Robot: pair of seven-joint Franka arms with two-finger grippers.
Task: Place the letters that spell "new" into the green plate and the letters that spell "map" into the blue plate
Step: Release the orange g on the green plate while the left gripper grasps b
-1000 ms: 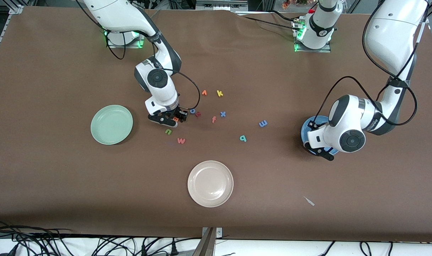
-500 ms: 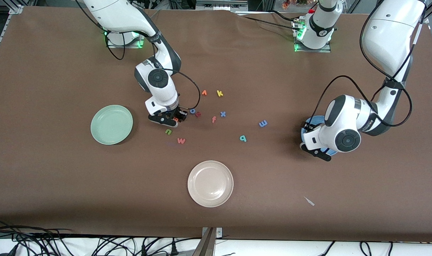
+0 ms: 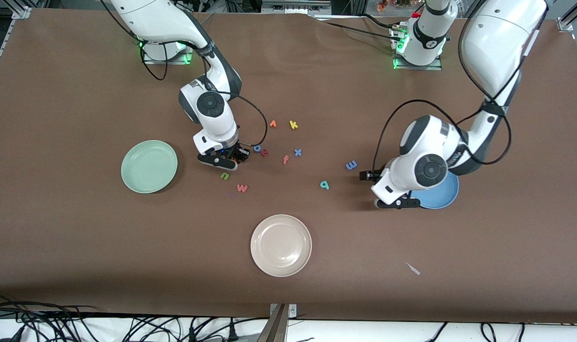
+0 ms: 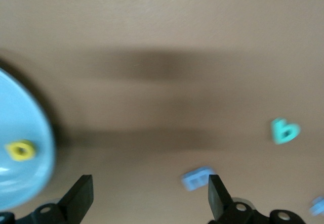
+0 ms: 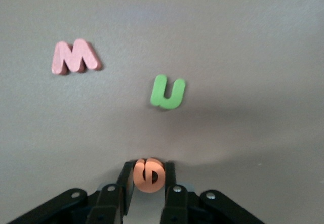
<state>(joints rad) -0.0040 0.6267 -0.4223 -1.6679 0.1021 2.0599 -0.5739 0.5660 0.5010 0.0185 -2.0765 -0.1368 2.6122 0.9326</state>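
My right gripper [image 3: 229, 159] [image 5: 148, 177] is down at the table, shut on the orange e [image 5: 148, 175]. The green n [image 3: 225, 176] [image 5: 168, 92] and salmon w [image 3: 241, 188] [image 5: 75, 57] lie just nearer the camera. The green plate [image 3: 149, 166] sits toward the right arm's end. My left gripper [image 3: 395, 203] [image 4: 149, 198] hangs open with nothing in it, over bare table beside the blue plate [image 3: 442, 197] [image 4: 23, 107]. A yellow a [image 4: 20, 150] lies in that plate. The blue m [image 3: 351, 165] [image 4: 197, 177] and teal p [image 3: 324, 185] [image 4: 284, 131] lie on the table toward the middle.
A beige plate [image 3: 281, 245] sits nearest the camera at mid-table. Other letters are scattered mid-table: yellow k [image 3: 293, 125], an orange v-shaped letter [image 3: 272, 124], blue o [image 3: 257, 148], a dark red letter [image 3: 265, 152], orange f [image 3: 285, 159], blue x [image 3: 297, 152].
My left gripper opened and swung off the blue plate toward the middle of the table. My right gripper closed on the orange e without shifting place.
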